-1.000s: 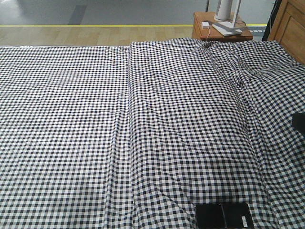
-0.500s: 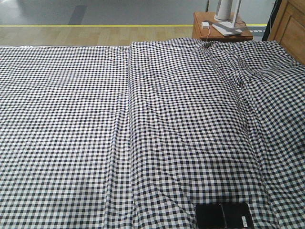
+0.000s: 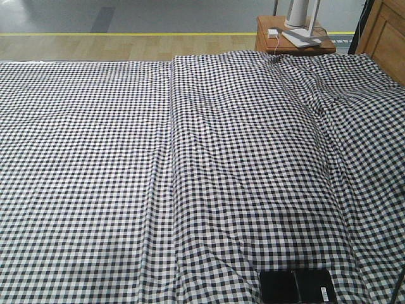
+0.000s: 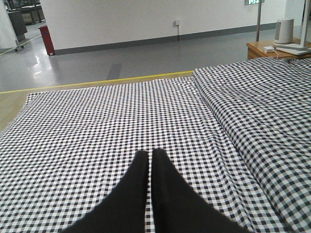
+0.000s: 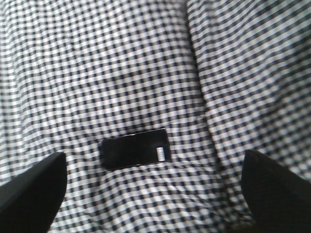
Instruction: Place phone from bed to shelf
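The phone (image 3: 297, 286), a glossy black slab with a small white sticker, lies flat on the bed (image 3: 190, 158) at its near edge, right of centre. In the right wrist view the phone (image 5: 136, 151) lies below my right gripper (image 5: 153, 158). That gripper is open, its fingers (image 5: 34, 189) spread wide on both sides with nothing between them. My left gripper (image 4: 149, 154) is shut and empty, hovering over the checked sheet of the bed (image 4: 97, 111), away from the phone. The shelf is out of view.
A reddish-brown side table (image 3: 294, 43) with a white device (image 3: 302, 12) stands beyond the bed's far right corner. Panelled wooden furniture (image 3: 385, 35) borders the far right. A raised fold (image 3: 172, 126) runs down the sheet. A thin dark strip (image 3: 398, 288) shows at the bottom right edge.
A dark arm part at the right edge of the front view one second ago is gone. A thin dark strip has appeared at the bottom right corner. The phone has not moved.
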{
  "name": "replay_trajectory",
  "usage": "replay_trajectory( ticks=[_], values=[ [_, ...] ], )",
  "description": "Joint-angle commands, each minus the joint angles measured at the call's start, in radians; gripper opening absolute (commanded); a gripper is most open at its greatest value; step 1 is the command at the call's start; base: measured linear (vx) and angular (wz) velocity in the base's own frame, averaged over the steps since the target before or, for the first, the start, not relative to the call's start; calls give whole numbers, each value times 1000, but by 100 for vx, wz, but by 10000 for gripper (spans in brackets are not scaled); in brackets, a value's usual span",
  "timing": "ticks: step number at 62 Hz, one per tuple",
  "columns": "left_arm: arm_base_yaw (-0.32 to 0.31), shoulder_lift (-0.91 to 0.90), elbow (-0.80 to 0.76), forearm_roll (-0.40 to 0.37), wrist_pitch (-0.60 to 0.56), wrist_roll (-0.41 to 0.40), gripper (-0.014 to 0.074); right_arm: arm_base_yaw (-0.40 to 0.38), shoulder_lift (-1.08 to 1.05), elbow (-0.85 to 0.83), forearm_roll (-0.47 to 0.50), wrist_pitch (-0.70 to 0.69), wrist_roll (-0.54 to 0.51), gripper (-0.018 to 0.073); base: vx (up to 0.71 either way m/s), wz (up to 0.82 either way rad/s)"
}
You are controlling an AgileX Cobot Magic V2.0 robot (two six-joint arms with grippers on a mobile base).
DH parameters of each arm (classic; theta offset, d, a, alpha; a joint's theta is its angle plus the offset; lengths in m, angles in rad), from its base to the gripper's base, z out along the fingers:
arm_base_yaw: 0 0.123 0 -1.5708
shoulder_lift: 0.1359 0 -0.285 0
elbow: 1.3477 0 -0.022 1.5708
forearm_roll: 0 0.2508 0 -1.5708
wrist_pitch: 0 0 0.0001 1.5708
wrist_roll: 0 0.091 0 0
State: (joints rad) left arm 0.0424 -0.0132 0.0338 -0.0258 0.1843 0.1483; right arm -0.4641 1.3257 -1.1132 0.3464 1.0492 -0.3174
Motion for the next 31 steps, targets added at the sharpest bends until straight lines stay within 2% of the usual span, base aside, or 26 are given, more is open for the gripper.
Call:
replay_trajectory(
  ticks=[1, 7, 13, 31],
  values=[
    [-4, -13, -21, -9, -72, -6, 1, -68, 73, -32, 180, -60, -143, 668, 0, 0],
    [-4, -13, -21, -9, -72, -6, 1, -119, 182, -32, 327, -69, -275, 666, 0, 0],
    [-4, -13, -21, -9, -72, -6, 1, -154, 301, -32, 411, -49, -378, 662, 0, 0],
    [-4, -13, -21, -9, -72, -6, 1, -169, 604, -32, 448, -6, -580, 652, 0, 0]
  ],
)
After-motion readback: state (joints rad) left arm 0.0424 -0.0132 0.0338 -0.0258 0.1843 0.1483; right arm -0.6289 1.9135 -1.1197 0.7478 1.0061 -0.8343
